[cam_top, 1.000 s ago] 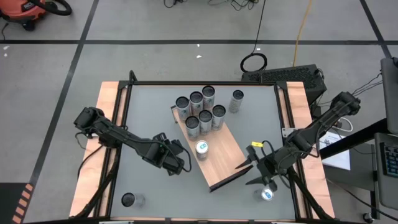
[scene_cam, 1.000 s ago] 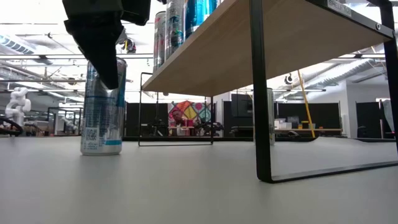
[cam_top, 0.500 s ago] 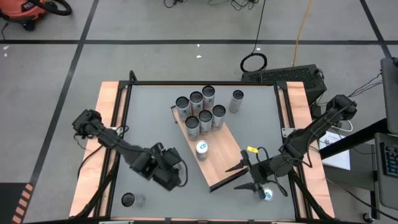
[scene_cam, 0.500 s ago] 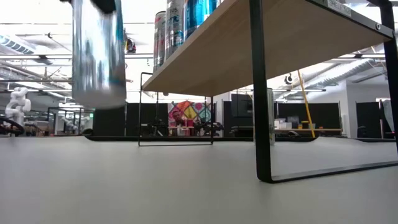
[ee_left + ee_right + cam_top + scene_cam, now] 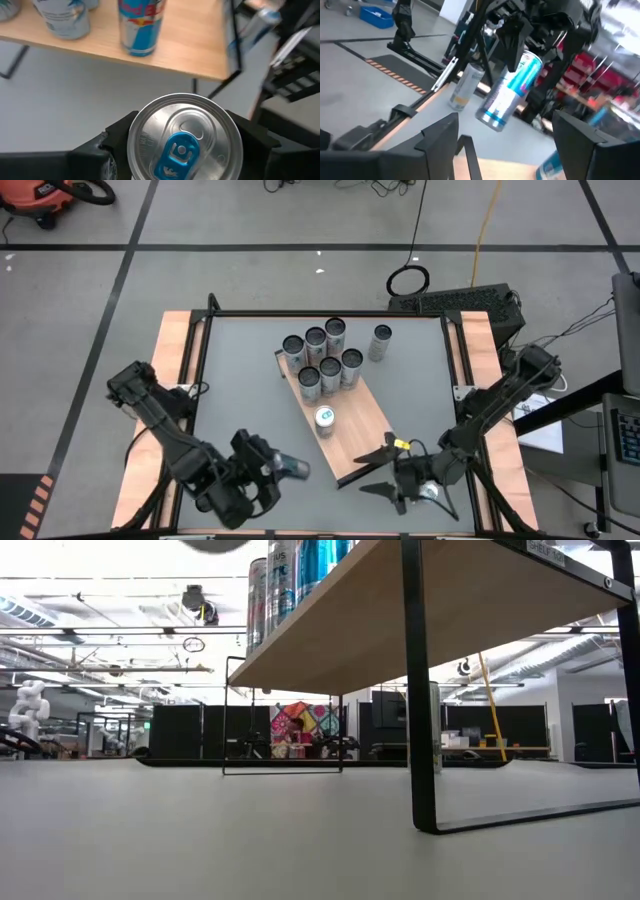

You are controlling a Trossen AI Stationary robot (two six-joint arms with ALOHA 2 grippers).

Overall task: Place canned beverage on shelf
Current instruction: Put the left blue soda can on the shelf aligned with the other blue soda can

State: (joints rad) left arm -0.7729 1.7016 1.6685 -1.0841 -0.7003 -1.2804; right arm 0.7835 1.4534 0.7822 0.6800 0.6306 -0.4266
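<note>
Aluminium glints in our left gripper [image 5: 268, 470], whose fingers pinch a canned beverage [image 5: 184, 139] lifted clear of the table [image 5: 240, 395], near the table's near left side and just left of the shelf [image 5: 355, 430]. Our right gripper [image 5: 385, 470] hovers with fingers spread and holding nothing at the shelf's near end, with another can [image 5: 430, 493] just beside it on the table. We judge the main risk to be a collision: both arms crowd that near end, and if the left one swings the can across, it could strike the right gripper or the shelf's dark edge. Six cans [image 5: 322, 358] cluster at the far end and a lone can [image 5: 324, 418] stands mid-board, so a low approach might topple it. Open board remains at the near end, between the lone can and the edge; that edge is close, so a can set down carelessly could tip off.
</note>
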